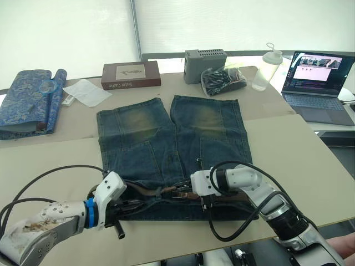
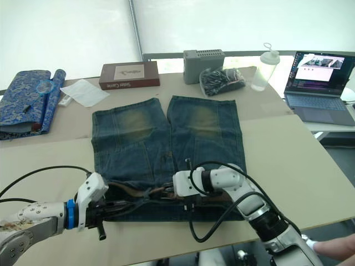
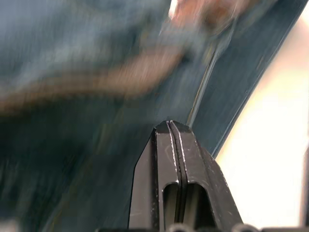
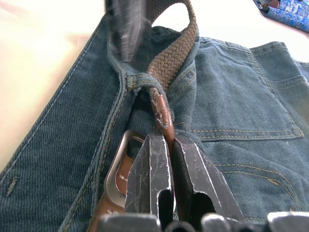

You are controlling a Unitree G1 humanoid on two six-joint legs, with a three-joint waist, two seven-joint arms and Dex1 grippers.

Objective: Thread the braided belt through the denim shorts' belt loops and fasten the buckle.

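Faded blue denim shorts (image 1: 172, 149) with yellowish patches, woven brown braided belt (image 4: 171, 58), silver buckle (image 4: 118, 171).

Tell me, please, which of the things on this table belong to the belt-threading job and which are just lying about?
Job:
denim shorts
braided belt
belt loop
buckle
left gripper
right gripper

Lying about:
laptop
book
bottle
grey box
rolled blue cloth

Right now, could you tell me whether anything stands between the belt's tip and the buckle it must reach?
Nothing visible does. The right tool pinches the braided belt at its leather tip, just past a belt loop, and the buckle lies right beside it on the denim shorts.
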